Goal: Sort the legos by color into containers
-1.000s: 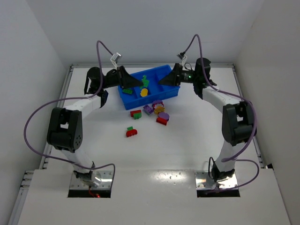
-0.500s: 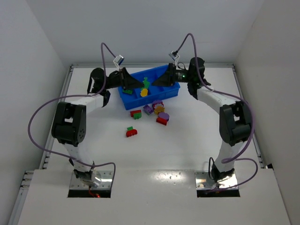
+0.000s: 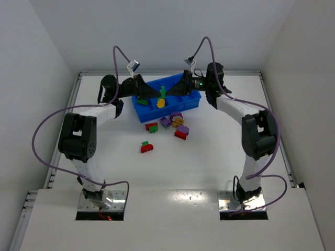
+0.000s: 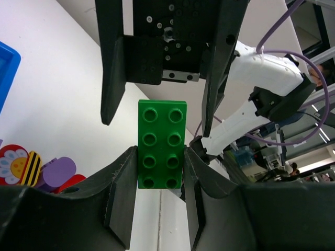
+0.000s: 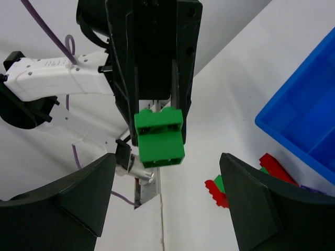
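Top view: over the blue tray (image 3: pixel 191 103) the left gripper (image 3: pixel 155 94) and right gripper (image 3: pixel 176 91) face each other, with a green lego (image 3: pixel 163 92) between them. A yellow lego (image 3: pixel 161 103) lies in the tray. Loose legos (image 3: pixel 178 123) sit on the worktop (image 3: pixel 220 151) just in front of the tray.

Left wrist: the left gripper (image 4: pixel 161 159) pinches the green lego (image 4: pixel 162 136) by its long sides. The right gripper (image 4: pixel 159 125) is spread around the lego's far end without touching it.

Right wrist: the right gripper (image 5: pixel 167 170) is spread wide, and the green lego (image 5: pixel 158 140) hangs left of the tray (image 5: pixel 309 110).
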`<state>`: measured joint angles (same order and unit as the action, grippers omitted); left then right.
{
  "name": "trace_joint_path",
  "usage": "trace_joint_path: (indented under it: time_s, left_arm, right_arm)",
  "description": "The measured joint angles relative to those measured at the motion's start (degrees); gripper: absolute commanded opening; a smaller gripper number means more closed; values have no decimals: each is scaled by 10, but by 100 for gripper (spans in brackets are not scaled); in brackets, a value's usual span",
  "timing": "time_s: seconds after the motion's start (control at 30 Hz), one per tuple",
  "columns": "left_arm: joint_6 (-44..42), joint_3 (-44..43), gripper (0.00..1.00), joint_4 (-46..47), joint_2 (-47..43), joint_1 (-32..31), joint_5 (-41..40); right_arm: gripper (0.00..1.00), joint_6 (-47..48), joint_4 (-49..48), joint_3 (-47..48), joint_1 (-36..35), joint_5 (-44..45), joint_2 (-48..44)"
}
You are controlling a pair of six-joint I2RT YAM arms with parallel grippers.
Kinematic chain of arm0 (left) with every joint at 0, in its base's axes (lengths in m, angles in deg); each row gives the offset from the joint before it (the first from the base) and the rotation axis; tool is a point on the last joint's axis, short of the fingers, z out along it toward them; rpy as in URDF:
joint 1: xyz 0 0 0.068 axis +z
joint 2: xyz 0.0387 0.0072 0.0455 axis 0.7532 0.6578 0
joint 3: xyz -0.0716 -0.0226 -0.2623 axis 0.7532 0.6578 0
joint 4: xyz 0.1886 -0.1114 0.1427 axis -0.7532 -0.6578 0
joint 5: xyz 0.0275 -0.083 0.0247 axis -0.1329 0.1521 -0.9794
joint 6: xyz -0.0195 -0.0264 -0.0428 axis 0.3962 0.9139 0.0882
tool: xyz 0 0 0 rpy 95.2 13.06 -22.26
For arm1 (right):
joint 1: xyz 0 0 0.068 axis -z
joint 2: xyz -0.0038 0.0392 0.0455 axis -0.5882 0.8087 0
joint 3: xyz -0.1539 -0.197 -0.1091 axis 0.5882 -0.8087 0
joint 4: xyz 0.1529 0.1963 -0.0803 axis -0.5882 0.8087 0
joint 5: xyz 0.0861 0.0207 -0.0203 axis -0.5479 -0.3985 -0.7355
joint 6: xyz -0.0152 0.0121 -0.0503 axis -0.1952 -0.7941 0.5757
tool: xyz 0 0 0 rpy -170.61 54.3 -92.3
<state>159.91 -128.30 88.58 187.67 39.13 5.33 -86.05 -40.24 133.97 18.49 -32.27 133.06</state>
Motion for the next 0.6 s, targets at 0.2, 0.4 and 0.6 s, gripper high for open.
trace_joint_path:
  time_s: [0.2,0.4,0.6]
  left_arm:
    - [5,0,16,8,0,-5,10]
    - [8,0,15,14,1,-5,14]
    - [9,-1,15,17,14,-5,18]
  right_arm:
    - [76,5,5,20,-12,7,14]
    - [49,17,16,21,-19,5,15]
    - [12,42,40,24,-22,-7,15]
